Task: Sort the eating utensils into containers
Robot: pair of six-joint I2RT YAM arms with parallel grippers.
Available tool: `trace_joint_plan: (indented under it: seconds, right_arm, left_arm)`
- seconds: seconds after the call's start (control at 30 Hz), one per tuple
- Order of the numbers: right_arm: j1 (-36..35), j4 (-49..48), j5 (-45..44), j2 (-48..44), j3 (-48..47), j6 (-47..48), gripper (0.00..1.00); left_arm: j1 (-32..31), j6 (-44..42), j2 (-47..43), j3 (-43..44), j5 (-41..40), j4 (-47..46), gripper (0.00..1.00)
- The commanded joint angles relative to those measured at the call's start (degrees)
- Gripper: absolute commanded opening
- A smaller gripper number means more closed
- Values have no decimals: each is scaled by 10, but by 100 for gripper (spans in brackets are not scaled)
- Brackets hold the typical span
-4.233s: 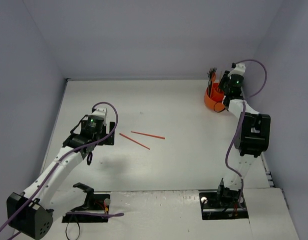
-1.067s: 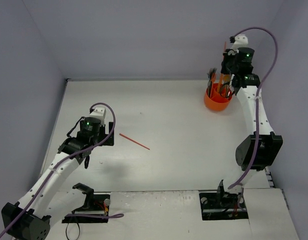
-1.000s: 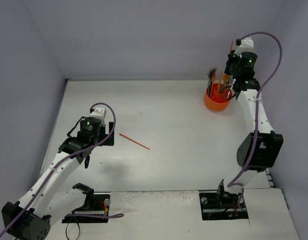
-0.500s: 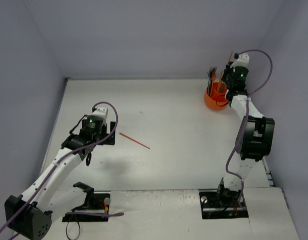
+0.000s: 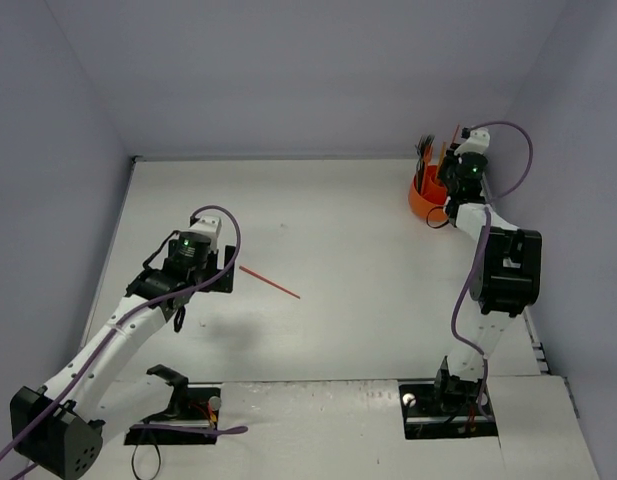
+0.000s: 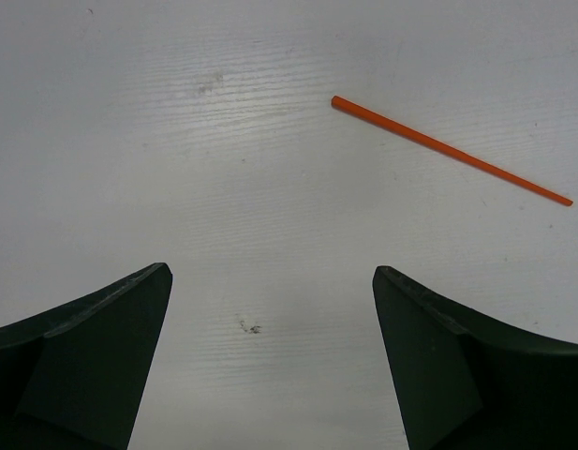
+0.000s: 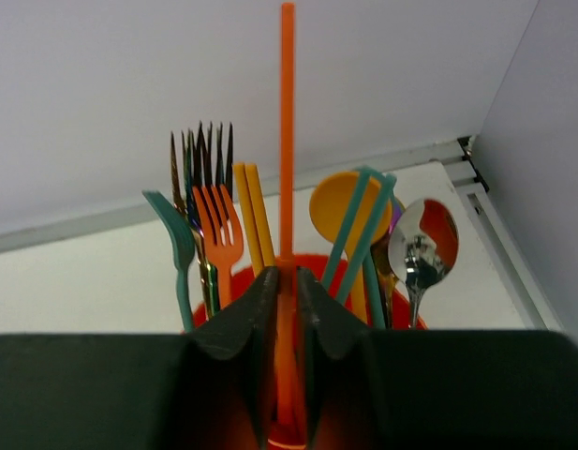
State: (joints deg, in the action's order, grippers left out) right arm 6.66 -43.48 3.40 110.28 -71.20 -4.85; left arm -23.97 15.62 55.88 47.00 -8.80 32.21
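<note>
Orange stick [image 7: 287, 141] stands vertical, clamped in the right gripper [image 7: 287, 281] directly above the orange holder [image 5: 425, 203], apparently aligned for insertion among the sorted utensils. Left gripper [image 6: 270, 274] hovers spread wide and empty near one loose stick [image 6: 448, 150] on the worktop [image 6: 223, 169].

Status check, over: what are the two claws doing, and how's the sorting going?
Right gripper shut on orange stick, upright at the cup. Left gripper open, loose stick ahead of it on the table. Nothing in the way.
</note>
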Motion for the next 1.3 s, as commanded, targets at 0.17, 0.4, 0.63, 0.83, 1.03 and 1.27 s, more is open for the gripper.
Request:
trace_joint_plan:
  seconds: [0.17, 0.4, 0.63, 0.83, 1.03, 1.27]
  right_arm:
    - [-18, -17, 5, -120, 6, 21, 38]
    - [-29, 191, 119, -239, -55, 7, 49]
    - [-51, 279, 207, -359, 24, -63, 57]
    - [-63, 365, 266, -430, 92, -85, 61]
    - [-76, 410, 291, -515, 176, -99, 63]
    - [-77, 433, 315, -581, 224, -110, 63]
  left_arm:
    - [-6, -13, -16, 20, 23, -27, 87]
    - [-6, -110, -27, 32, 150, -30, 86]
    - [-15, -244, 89, 117, 224, 28, 86]
    - [-57, -322, 217, 198, 227, 65, 86]
    - [-115, -417, 341, 247, 167, 77, 86]
    - [-124, -458, 445, 288, 157, 79, 85]
